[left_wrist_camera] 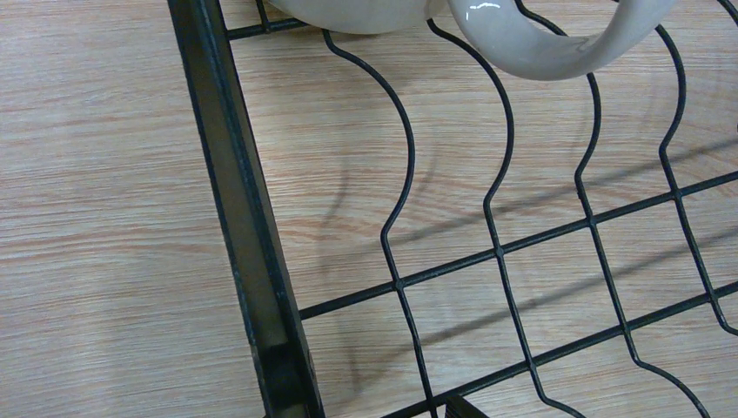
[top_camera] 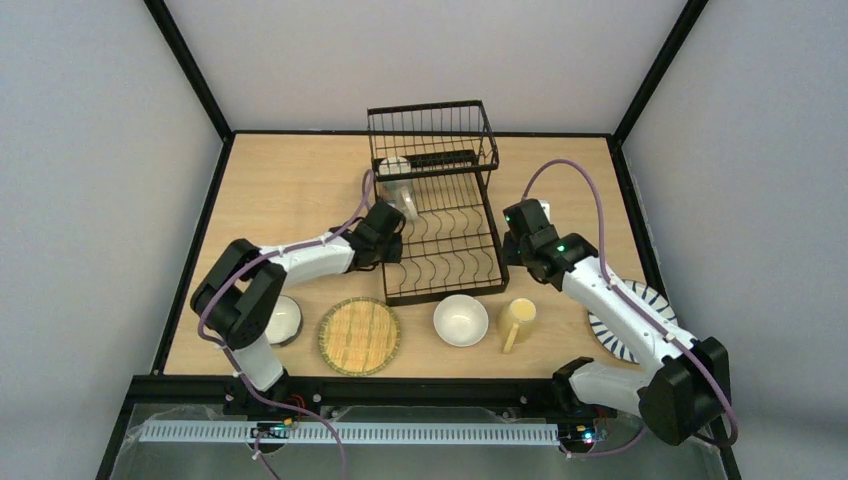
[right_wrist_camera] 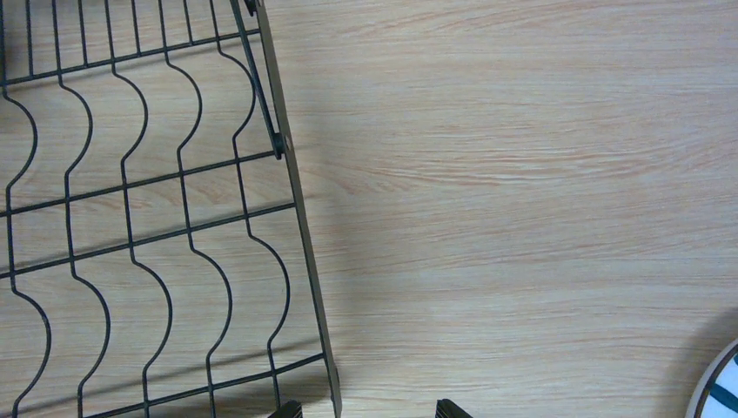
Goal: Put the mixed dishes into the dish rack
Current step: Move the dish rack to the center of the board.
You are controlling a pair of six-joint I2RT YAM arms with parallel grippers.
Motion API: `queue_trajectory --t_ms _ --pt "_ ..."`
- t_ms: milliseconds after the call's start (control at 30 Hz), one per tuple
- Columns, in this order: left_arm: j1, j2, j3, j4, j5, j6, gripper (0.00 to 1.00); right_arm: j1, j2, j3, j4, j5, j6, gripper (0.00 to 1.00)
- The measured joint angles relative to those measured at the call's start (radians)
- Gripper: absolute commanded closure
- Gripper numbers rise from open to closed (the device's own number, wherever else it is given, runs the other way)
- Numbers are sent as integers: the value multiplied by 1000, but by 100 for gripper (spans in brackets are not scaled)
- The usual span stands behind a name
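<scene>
The black wire dish rack (top_camera: 445, 225) stands at the table's middle. A cream mug (top_camera: 397, 186) with a looped handle (left_wrist_camera: 557, 43) rests in its lower tray at the back left. My left gripper (top_camera: 385, 243) is at the rack's left rim, open and empty (left_wrist_camera: 372, 409). My right gripper (top_camera: 520, 238) is open and empty, straddling the rack's right rim (right_wrist_camera: 365, 409). On the table in front lie a bamboo plate (top_camera: 360, 335), a white bowl (top_camera: 461, 320), a pale yellow mug (top_camera: 515, 322), a second bowl (top_camera: 283, 320) and a blue-striped plate (top_camera: 622, 325). The green plate and tumbler are not visible.
The raised basket tier (top_camera: 432, 135) stands at the rack's back. Black frame posts and grey walls enclose the table. The striped plate's rim shows in the right wrist view (right_wrist_camera: 722, 392), partly under my right arm in the top view.
</scene>
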Motion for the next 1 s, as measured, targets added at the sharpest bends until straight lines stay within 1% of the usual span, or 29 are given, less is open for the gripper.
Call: queue_trajectory --t_ms 200,333,467,633,733,833,867,933,967,1000 --pt "1 12 23 -23 -5 -4 9 0 -10 6 -56 -25 55 13" --pt "1 20 35 -31 -10 -6 9 0 -61 5 -91 -43 98 18" --pt "1 41 56 -38 -14 -6 9 0 -131 5 -124 -52 129 33" --pt "2 68 79 -39 -14 -6 9 0 -172 5 -153 -67 153 61" --pt "2 74 90 -44 -13 -6 9 0 -182 3 -172 -90 168 76" --pt "2 79 97 -47 -13 -6 9 5 -194 -7 -187 -108 182 78" --pt "2 80 98 -47 -13 -6 9 9 -198 -10 -195 -113 187 82" --pt "2 84 105 -52 -13 -6 9 19 -204 -12 -211 -122 192 95" --pt "2 87 107 -52 -13 -6 9 26 -206 -12 -218 -128 194 99" --pt "2 89 109 -52 -13 -6 9 32 -208 -12 -225 -133 197 100"
